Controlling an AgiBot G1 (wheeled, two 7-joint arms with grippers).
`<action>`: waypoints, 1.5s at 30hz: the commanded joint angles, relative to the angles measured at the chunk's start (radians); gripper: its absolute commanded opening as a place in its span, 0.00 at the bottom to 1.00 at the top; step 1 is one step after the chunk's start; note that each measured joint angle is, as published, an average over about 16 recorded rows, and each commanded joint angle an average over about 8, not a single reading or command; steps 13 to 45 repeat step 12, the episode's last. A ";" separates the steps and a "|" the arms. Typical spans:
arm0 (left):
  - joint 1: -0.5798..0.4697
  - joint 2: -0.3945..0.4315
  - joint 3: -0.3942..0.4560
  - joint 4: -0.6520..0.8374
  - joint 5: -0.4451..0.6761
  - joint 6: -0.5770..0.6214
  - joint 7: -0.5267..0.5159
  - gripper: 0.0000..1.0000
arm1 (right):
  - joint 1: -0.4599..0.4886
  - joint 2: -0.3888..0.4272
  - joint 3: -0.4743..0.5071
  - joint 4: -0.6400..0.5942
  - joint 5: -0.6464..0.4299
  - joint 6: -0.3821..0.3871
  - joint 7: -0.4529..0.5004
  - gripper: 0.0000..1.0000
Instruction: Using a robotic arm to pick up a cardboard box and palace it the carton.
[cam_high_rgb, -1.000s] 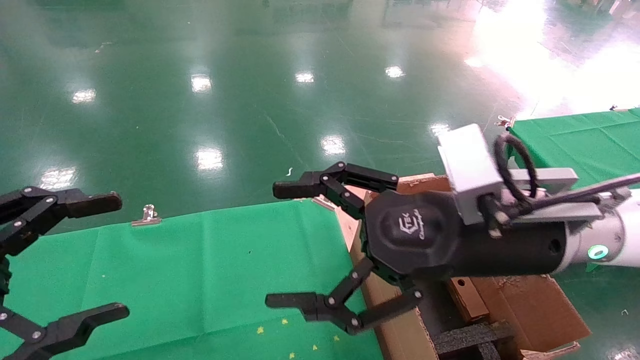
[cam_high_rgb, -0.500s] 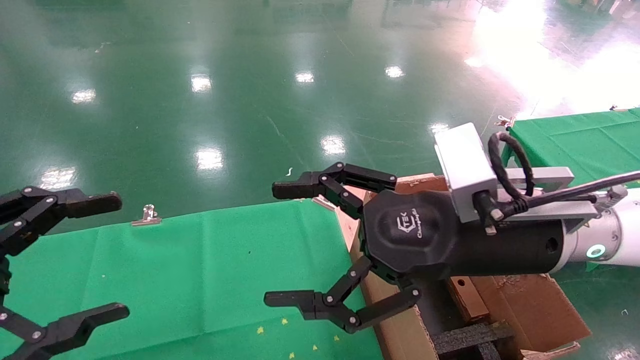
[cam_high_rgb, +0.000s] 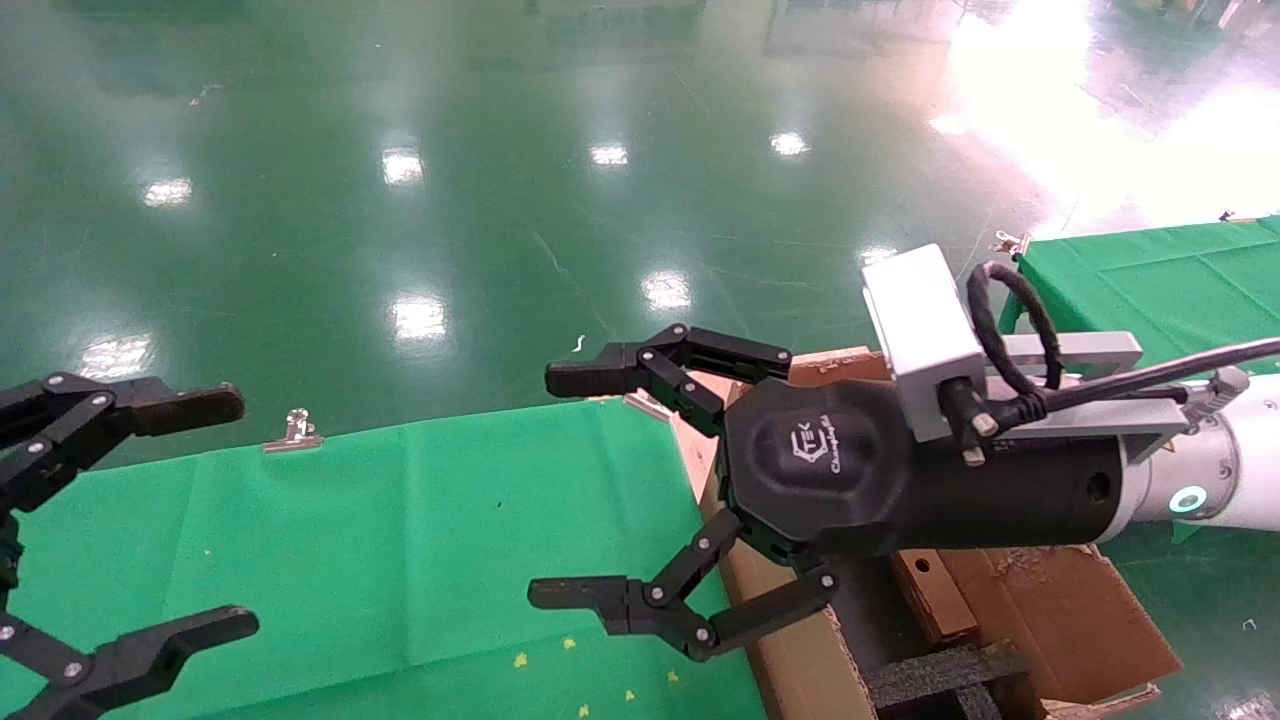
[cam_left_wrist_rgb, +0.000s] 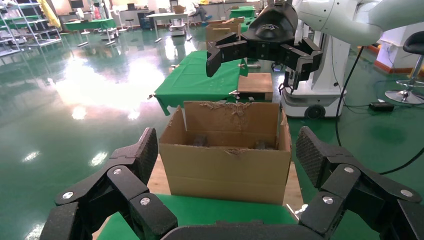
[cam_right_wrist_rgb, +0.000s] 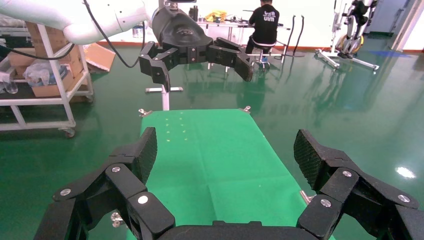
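Note:
My right gripper (cam_high_rgb: 560, 488), on the white robotic arm (cam_high_rgb: 1230, 480) with the teal ring, is open and empty. It hangs over the green table's edge next to the carton (cam_high_rgb: 800, 670). Its wrist is above the carton. A small brown cardboard box (cam_high_rgb: 932, 595) with a round hole lies inside the carton under the wrist, beside black foam (cam_high_rgb: 940, 675). The left wrist view shows the carton (cam_left_wrist_rgb: 225, 165) with torn flaps and my right gripper (cam_left_wrist_rgb: 257, 67) above it. My left gripper (cam_high_rgb: 232, 512) is open and empty at the table's far left.
A green-covered table (cam_high_rgb: 400, 540) lies between the two grippers, with a metal clip (cam_high_rgb: 293, 432) on its far edge. A second green table (cam_high_rgb: 1150, 280) stands at the right. Glossy green floor surrounds them.
My right arm has drifted slightly to the left, still open. The left gripper has not moved.

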 joint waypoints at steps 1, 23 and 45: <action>0.000 0.000 0.000 0.000 0.000 0.000 0.000 1.00 | 0.001 0.000 -0.001 0.000 0.000 0.001 0.000 1.00; 0.000 0.000 0.000 0.000 0.000 0.000 0.000 1.00 | 0.002 0.001 -0.003 -0.001 -0.001 0.002 0.001 1.00; 0.000 0.000 0.000 0.000 0.000 0.000 0.000 1.00 | 0.002 0.001 -0.003 -0.001 -0.001 0.002 0.001 1.00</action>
